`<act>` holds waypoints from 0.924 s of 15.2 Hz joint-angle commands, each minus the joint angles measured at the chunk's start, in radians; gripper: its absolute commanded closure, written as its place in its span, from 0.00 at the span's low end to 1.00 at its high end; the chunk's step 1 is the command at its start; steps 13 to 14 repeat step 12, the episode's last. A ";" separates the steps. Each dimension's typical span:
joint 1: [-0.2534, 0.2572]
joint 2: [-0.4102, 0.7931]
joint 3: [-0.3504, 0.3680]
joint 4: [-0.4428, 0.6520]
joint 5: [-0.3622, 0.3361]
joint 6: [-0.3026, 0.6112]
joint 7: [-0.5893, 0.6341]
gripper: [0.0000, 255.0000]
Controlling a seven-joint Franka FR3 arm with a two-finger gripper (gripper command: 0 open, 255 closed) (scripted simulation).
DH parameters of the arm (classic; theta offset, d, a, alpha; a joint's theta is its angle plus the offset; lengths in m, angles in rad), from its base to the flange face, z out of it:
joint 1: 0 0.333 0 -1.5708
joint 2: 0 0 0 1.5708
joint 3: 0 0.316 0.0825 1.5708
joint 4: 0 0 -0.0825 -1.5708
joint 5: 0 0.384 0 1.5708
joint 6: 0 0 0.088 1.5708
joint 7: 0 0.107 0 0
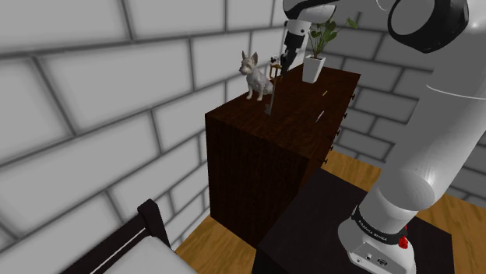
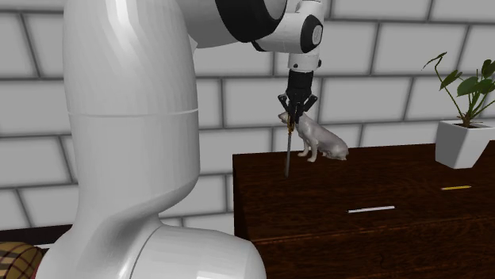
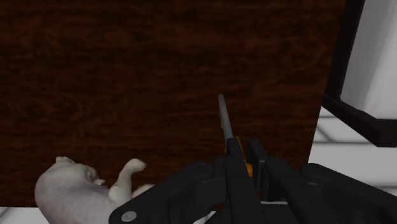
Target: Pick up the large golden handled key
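My black gripper (image 2: 297, 109) is shut on the golden handle of a long key (image 2: 289, 150), which hangs straight down from the fingers, shaft lowermost. In the wrist view the grey shaft of the key (image 3: 223, 118) points away toward the dark wooden dresser top (image 3: 127, 63), with the golden handle clasped between the fingers (image 3: 236, 156). From the shoulder view the gripper (image 1: 287, 58) hovers over the dresser's back part, the key (image 1: 272, 100) dangling next to a white dog figurine (image 1: 254, 74). Whether the key's tip touches the wood, I cannot tell.
The dog figurine (image 2: 321, 141) sits at the dresser's wall-side edge, close behind the key. A plant in a white pot (image 2: 464, 143) stands at the far end. A white strip (image 2: 371, 209) and a yellow one (image 2: 456, 188) lie on the dresser (image 1: 257, 159). A bed corner (image 1: 136, 241) is below.
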 commanded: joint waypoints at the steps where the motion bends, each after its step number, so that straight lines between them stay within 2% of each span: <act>1: -0.002 0.000 -0.001 0.028 -0.001 -0.028 0.001 1.00; 10: -0.008 0.015 -0.005 0.167 0.002 -0.153 0.009 1.00; 14: -0.008 0.015 -0.005 0.170 0.002 -0.155 0.009 1.00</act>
